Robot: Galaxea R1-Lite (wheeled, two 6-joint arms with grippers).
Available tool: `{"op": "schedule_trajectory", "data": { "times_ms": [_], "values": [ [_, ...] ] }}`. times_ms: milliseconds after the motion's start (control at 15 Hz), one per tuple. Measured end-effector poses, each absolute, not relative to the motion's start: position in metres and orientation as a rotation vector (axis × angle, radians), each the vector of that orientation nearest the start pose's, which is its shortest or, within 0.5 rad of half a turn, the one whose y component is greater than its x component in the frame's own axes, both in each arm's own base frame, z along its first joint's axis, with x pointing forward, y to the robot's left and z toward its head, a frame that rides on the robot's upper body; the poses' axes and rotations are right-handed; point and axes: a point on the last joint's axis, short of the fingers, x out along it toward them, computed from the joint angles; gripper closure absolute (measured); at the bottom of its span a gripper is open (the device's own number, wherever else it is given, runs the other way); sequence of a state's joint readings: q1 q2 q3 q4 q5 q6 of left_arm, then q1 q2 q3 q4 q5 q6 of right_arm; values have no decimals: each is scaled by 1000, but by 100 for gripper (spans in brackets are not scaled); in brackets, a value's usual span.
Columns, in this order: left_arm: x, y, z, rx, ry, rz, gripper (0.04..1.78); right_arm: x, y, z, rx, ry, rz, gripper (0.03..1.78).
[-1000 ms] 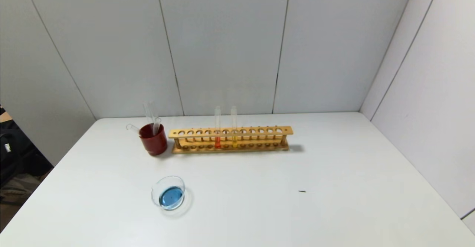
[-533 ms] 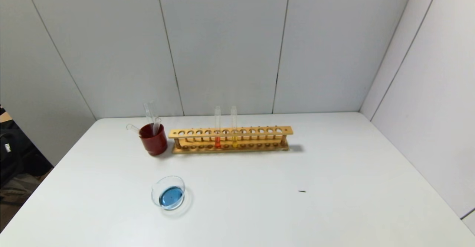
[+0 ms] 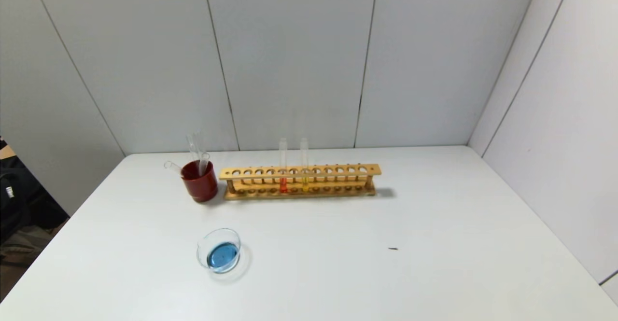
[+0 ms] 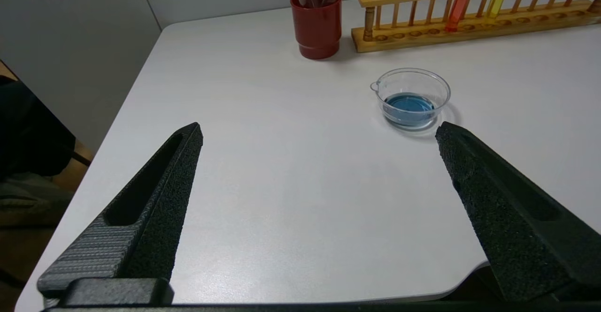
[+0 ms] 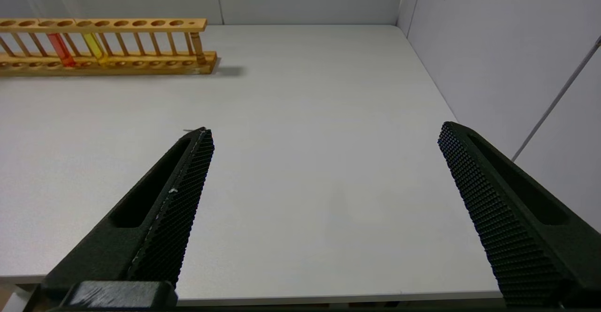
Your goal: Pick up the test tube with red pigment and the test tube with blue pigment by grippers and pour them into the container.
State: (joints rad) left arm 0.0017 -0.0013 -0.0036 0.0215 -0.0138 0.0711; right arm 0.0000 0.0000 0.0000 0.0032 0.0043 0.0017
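Note:
The test tube with red pigment (image 3: 283, 178) stands upright in the wooden rack (image 3: 338, 170) at the back of the table; it also shows in the left wrist view (image 4: 456, 9) and the right wrist view (image 5: 61, 49). No tube with blue liquid shows. The container (image 3: 219, 230), a clear dish, sits front left and holds blue liquid; in the left wrist view its wall (image 4: 441, 97) lies ahead of my left gripper. My left gripper (image 4: 319, 131) is open and empty over the table's near left edge. My right gripper (image 5: 325, 131) is open and empty over the near right edge. Neither shows in the head view.
A tube with yellow liquid (image 3: 304, 178) stands beside the red one. A dark red cup (image 3: 200, 188) left of the rack holds clear, colourless tubes. A small dark speck (image 3: 393, 248) lies on the white table. Grey walls close in at the back and right.

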Motion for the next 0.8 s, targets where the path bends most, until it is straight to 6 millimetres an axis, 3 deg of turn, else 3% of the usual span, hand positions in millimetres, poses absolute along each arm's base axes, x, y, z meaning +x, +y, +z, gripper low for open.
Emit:
{"op": "schedule_trajectory", "data": {
  "times_ms": [800],
  "values": [
    [-24,0,75,37,16,-6,7,-23,0,75,2,3,4,6]
  ]
}}
